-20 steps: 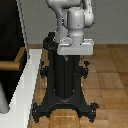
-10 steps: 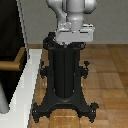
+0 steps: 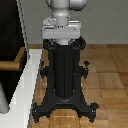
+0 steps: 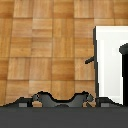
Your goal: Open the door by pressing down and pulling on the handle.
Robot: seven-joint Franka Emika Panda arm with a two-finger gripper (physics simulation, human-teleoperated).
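The door (image 3: 9, 30) is a tall black panel with a pale edge at the exterior view's left. Its tan handle (image 3: 10, 65) sticks out on a short brown stem, about level with the middle of the pedestal. My gripper's grey hand (image 3: 60, 31) hangs at the top of the black pedestal, to the right of the handle and above it, apart from it. Its fingers do not show in either view. The wrist view looks down on the wooden floor and a white frame (image 4: 112, 65); the handle is not clear there.
The black pedestal (image 3: 64, 70) with its spread feet stands in the middle. The white frame base (image 3: 25, 85) runs along the floor beside it, with a grey post (image 3: 3, 102) at the lower left. Wooden floor (image 3: 107, 70) lies to the right.
The grey hand has shifted a little toward the exterior view's left and slightly up. The door and handle have not moved.
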